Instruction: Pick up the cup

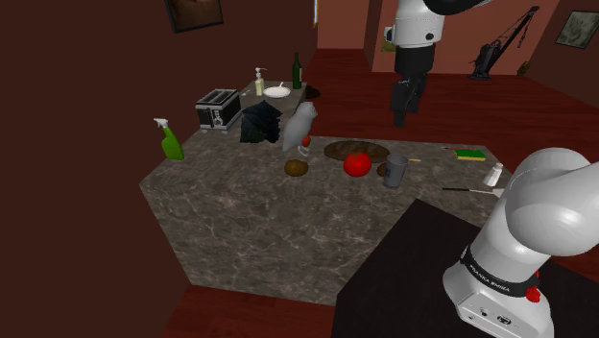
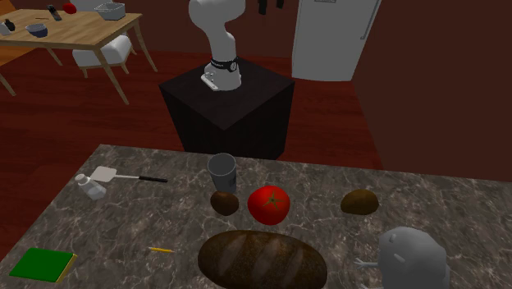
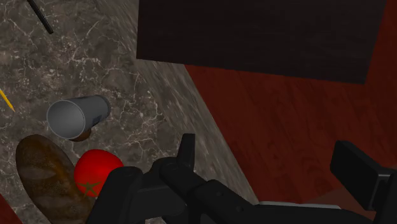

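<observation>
A grey cup [image 1: 395, 172] [image 2: 221, 172] stands upright on the marbled countertop [image 1: 250, 221], close to the edge that faces the stand. In the wrist view the cup [image 3: 76, 116] shows its open mouth, well off to one side of the fingers. My black gripper [image 1: 401, 113] hangs high above the counter, up and slightly right of the cup in the shoulder view. In the wrist view the gripper [image 3: 267, 149] is open with nothing between its fingers, over the red floor beside the counter's edge.
A red tomato [image 2: 269, 204], a small brown lump [image 2: 224, 202] and a bread loaf [image 2: 261, 259] crowd the cup. A potato [image 2: 359, 201], grey figure [image 2: 410, 259], spatula [image 2: 115, 175], shaker [image 2: 90, 187] and green pad [image 2: 39, 264] lie around. The black stand [image 2: 230, 103] is nearby.
</observation>
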